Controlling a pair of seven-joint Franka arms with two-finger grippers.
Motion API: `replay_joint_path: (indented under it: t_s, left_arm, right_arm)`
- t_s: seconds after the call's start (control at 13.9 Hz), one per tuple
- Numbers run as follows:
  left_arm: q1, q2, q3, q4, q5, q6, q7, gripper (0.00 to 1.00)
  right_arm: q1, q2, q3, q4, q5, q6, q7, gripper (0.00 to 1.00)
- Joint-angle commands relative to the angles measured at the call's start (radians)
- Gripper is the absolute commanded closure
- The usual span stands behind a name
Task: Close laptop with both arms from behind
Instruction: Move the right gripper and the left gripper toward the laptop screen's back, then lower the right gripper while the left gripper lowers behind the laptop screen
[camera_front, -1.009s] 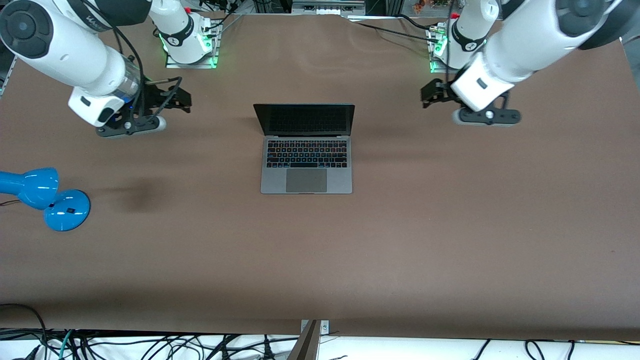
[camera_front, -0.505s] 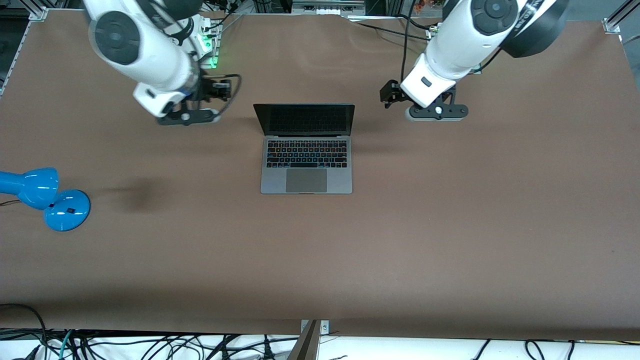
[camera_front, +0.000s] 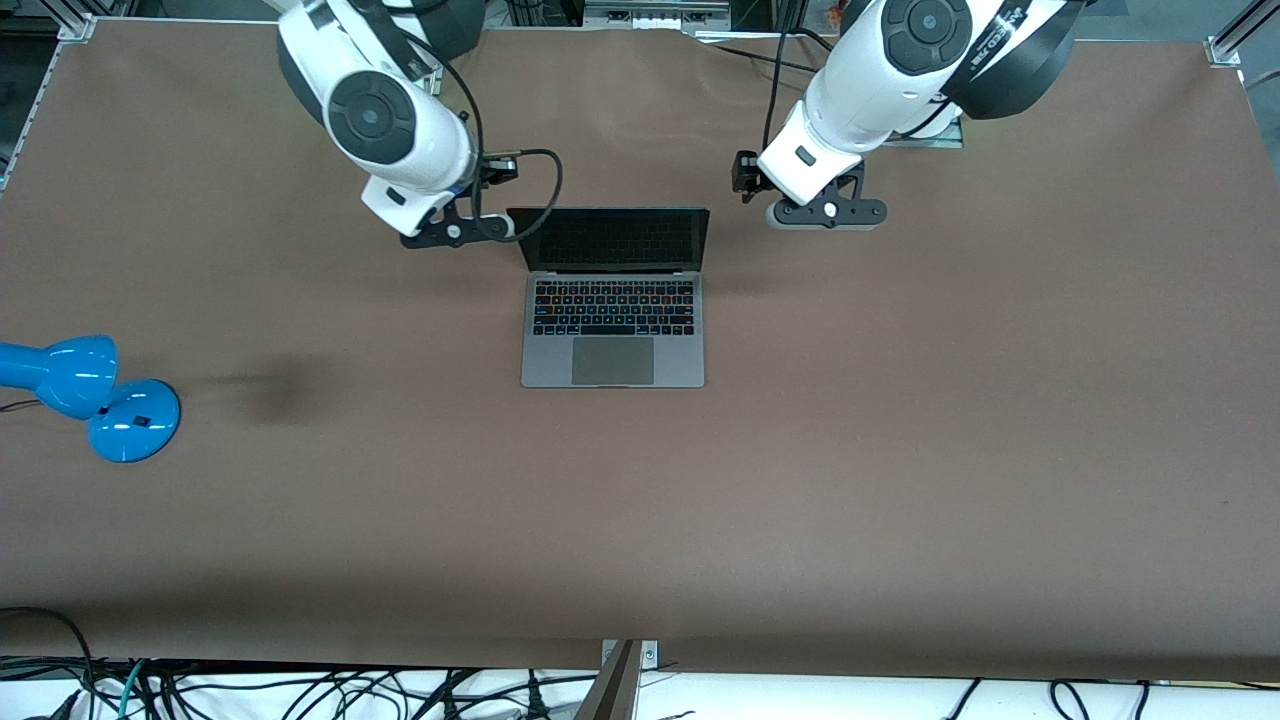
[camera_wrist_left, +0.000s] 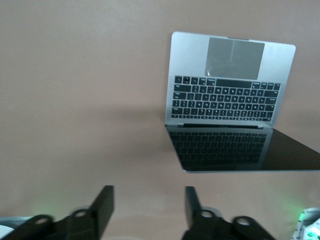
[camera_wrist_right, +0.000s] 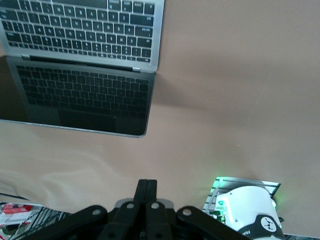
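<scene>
**Both arms moved inward to the lid's two upper corners; laptop remained open.**

Over the preceding second the right gripper (camera_front: 492, 170) travelled from the right arm's end of the table to a position just beside the lid corner of the laptop (camera_front: 612, 297), with its fingers (camera_wrist_right: 147, 192) pressed together. The laptop itself had not shifted: it sat mid-table, base flat, screen raised and facing the front camera. The left gripper (camera_front: 742, 178) likewise closed in from the left arm's end and hovered near the other lid corner, slightly apart from it, with its fingers (camera_wrist_left: 104, 205) spread. Neither gripper touched the lid (contact judged imminent). The approach stage appeared nearly complete; the lid push was not yet begun.
</scene>
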Motion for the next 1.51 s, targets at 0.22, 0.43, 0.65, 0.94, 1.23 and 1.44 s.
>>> replay_joint_path:
  t_s: [0.22,0.43,0.65,0.94,1.23,1.44]
  left_arm:
    - [0.006,0.019,-0.094,-0.009,-0.029,0.018,-0.139,1.00]
    - [0.005,0.074,-0.112,-0.014,-0.032,0.025,-0.185,1.00]
    - [-0.004,0.128,-0.128,-0.014,-0.058,0.031,-0.217,1.00]
    - [-0.004,0.203,-0.128,-0.014,-0.130,0.094,-0.277,1.00]
    - [-0.008,0.229,-0.128,-0.040,-0.129,0.128,-0.277,1.00]
    - [-0.008,0.237,-0.128,-0.061,-0.124,0.133,-0.304,1.00]
  right_arm:
    - [0.021,0.054,0.001,-0.030,0.064,-0.001,0.020,1.00]
    - [0.029,0.082,0.001,-0.036,0.065,0.006,0.020,1.00]
    - [0.031,0.099,0.001,-0.052,0.065,0.028,0.018,1.00]
    - [0.037,0.125,0.001,-0.055,0.065,0.094,0.018,1.00]
    - [0.037,0.131,0.000,-0.053,0.062,0.152,0.014,1.00]
    - [0.037,0.131,-0.003,-0.050,0.051,0.180,0.006,1.00]
